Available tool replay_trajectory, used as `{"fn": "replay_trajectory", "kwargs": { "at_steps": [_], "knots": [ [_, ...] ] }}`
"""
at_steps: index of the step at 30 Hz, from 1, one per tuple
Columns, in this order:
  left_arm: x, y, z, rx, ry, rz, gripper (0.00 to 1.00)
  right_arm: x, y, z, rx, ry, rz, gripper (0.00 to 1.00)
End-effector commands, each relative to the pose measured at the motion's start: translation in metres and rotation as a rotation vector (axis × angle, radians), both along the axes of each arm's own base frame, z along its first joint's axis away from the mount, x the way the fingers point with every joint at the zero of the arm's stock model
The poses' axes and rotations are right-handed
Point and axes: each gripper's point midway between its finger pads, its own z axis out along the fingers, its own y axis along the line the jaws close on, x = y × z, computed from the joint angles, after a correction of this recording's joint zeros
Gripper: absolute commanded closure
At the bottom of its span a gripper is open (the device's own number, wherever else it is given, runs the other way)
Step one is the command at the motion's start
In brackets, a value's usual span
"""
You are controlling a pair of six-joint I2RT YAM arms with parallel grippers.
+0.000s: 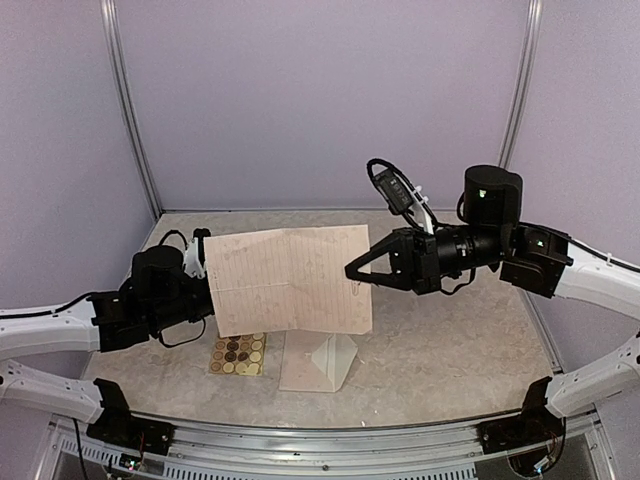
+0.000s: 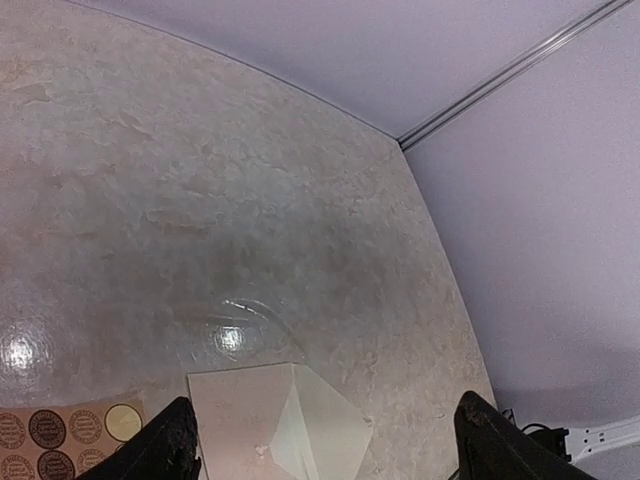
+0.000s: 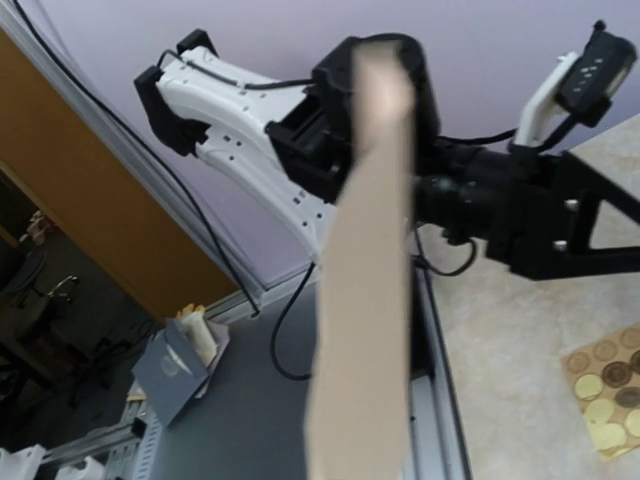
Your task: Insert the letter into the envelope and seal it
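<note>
The letter (image 1: 290,280), a cream sheet with faint lines of text, hangs in the air above the table between the two grippers. My right gripper (image 1: 352,271) is shut on its right edge. In the right wrist view the letter (image 3: 370,280) shows edge-on, running up from the bottom of the frame, and my own fingers are hidden. My left gripper (image 1: 202,264) is at the sheet's left edge, and its fingers (image 2: 178,440) stand wide apart with no paper between them. The envelope (image 1: 318,362) lies flat below the letter with its triangular flap open; it also shows in the left wrist view (image 2: 270,425).
A small sheet of round stickers (image 1: 238,354) lies left of the envelope, and shows in the left wrist view (image 2: 60,432) and the right wrist view (image 3: 605,385). Purple walls enclose the marbled table (image 1: 450,350). The left arm (image 3: 300,130) is behind the letter.
</note>
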Motion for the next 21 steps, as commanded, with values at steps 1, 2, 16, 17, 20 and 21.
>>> {"fn": "replay_trajectory", "kwargs": {
  "at_steps": [1,2,16,17,20,21],
  "knots": [
    [-0.016,-0.013,0.024,-0.064,-0.088,-0.129,0.16,0.004,-0.001,0.009,0.028,-0.053,-0.031,1.00],
    [-0.025,-0.020,0.037,-0.095,-0.136,-0.188,0.16,0.006,0.000,0.006,0.020,-0.047,-0.042,1.00],
    [-0.109,-0.070,0.125,-0.296,-0.374,-0.579,0.16,0.001,0.015,-0.007,0.027,0.009,0.048,1.00],
    [-0.111,-0.072,0.128,-0.301,-0.382,-0.587,0.16,0.002,0.015,-0.008,0.025,0.011,0.044,1.00],
    [-0.115,-0.077,0.136,-0.320,-0.402,-0.600,0.16,0.005,0.016,-0.008,0.025,0.014,0.030,1.00],
    [-0.115,-0.078,0.137,-0.326,-0.403,-0.602,0.16,0.006,0.016,-0.007,0.025,0.015,0.023,1.00]
  ]
}}
